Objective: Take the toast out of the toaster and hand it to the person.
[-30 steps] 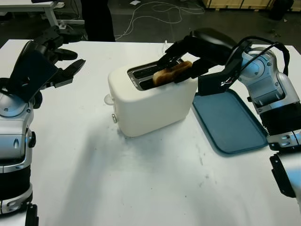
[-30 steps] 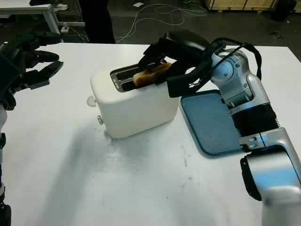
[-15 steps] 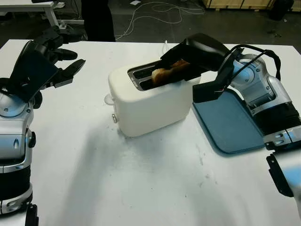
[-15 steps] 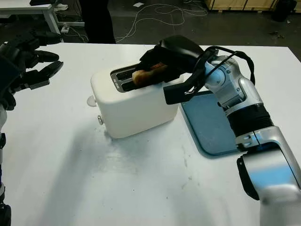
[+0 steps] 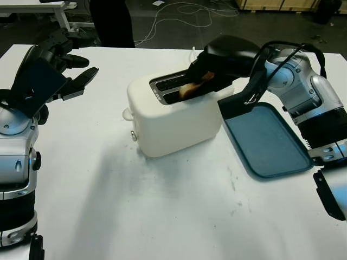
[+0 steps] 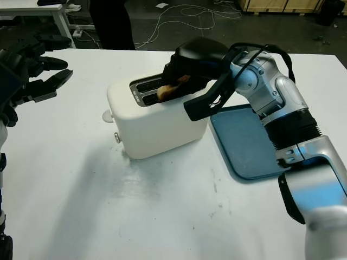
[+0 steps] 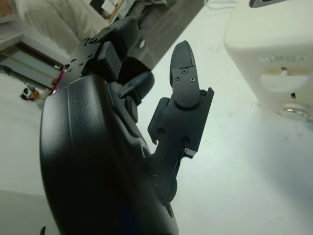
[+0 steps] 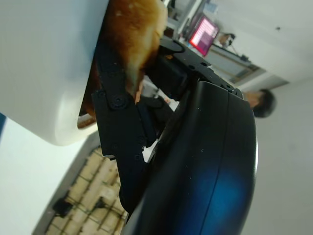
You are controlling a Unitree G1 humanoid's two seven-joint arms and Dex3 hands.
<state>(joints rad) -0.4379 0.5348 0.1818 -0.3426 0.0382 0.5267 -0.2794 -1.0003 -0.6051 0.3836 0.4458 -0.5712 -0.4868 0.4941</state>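
Note:
A cream toaster (image 5: pixel 173 116) stands mid-table, and a brown slice of toast (image 5: pixel 191 88) sticks out of its near slot, tilted. My right hand (image 5: pixel 205 76) covers the toaster's right end, its black fingers (image 8: pixel 117 122) curled around the toast (image 8: pixel 134 29); most of the slice is hidden under the hand. The far slot looks dark. Over the table's left side my left hand (image 5: pixel 70 76) is raised and open, well apart from the toaster (image 7: pixel 274 49).
A blue tray (image 5: pixel 265 141) lies flat just right of the toaster, under my right forearm. A person in dark trousers (image 5: pixel 111 21) stands beyond the table's far edge. Cables trail on the floor behind. Bare white tabletop stretches in front of the toaster.
My right hand has rolled over the toast and closed lower on it, so less of the slice shows. The right elbow swung up and back. The left arm has not moved.

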